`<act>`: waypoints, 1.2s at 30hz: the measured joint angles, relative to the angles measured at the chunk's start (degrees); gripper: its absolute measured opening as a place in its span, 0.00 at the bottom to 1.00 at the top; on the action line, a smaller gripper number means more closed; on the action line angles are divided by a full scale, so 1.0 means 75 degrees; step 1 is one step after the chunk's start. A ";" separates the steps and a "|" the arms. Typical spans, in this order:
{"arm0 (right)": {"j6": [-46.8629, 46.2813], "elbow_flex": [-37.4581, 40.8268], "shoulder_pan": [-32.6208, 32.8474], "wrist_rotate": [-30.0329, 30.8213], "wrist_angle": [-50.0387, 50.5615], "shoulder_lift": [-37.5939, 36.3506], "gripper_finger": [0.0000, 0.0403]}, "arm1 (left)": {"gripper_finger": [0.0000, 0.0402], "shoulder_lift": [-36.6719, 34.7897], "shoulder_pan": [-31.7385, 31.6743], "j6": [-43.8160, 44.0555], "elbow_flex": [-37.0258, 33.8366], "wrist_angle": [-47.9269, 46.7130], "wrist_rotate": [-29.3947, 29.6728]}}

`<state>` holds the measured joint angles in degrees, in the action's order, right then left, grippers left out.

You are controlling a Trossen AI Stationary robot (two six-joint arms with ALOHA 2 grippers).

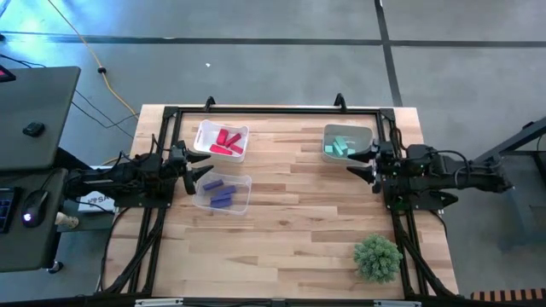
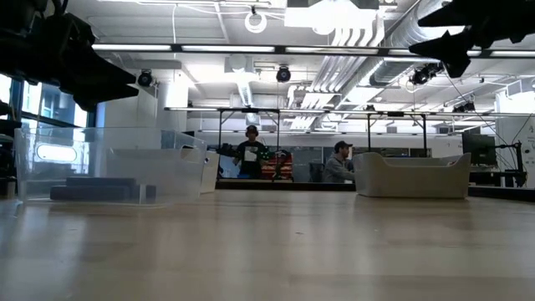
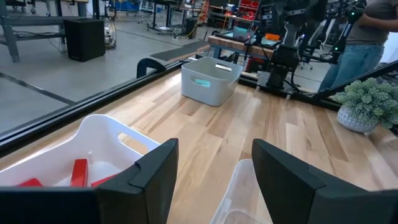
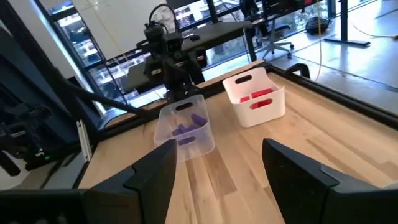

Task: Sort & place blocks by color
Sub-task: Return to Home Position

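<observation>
From above, red blocks (image 1: 227,141) lay in the white bin (image 1: 205,135), purple blocks (image 1: 218,193) in the clear bin (image 1: 241,205), teal blocks (image 1: 341,146) in the grey bin (image 1: 358,134). At table height only the purple showed. The wrist views showed the left gripper (image 3: 214,155), by the clear bin, and the right gripper (image 4: 219,152), by the grey bin, both spread and empty.

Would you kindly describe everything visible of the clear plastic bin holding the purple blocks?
The clear plastic bin is a rectangular, open-topped tub with rounded corners and see-through walls. It stands upright on the wooden table, on the left arm's side, beside the white plastic bin and apart from it. Several purple blocks lie flat on its floor, visible through the walls in the low view. The open left gripper hangs above its edge, not touching it.
</observation>
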<state>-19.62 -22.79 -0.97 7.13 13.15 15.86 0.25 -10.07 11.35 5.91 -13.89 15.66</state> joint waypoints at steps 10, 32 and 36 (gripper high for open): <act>-0.0134 0.0948 0.0000 -0.0218 -0.0670 -0.0222 0.56 | 0.48 0.0000 0.0000 0.0000 0.0000 0.0000 -0.0003; 0.0027 0.2518 -0.0006 -0.0561 -0.1364 -0.2104 0.56 | 0.48 0.0000 0.0001 0.0000 0.0000 0.0000 -0.0003; 0.0023 0.2507 -0.0006 -0.0552 -0.1020 -0.2031 0.56 | 0.48 0.0000 0.0003 0.0000 0.0000 -0.0012 -0.0006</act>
<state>-19.45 -3.99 -1.02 2.98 5.50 0.62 0.25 -10.04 11.35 5.91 -13.98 15.62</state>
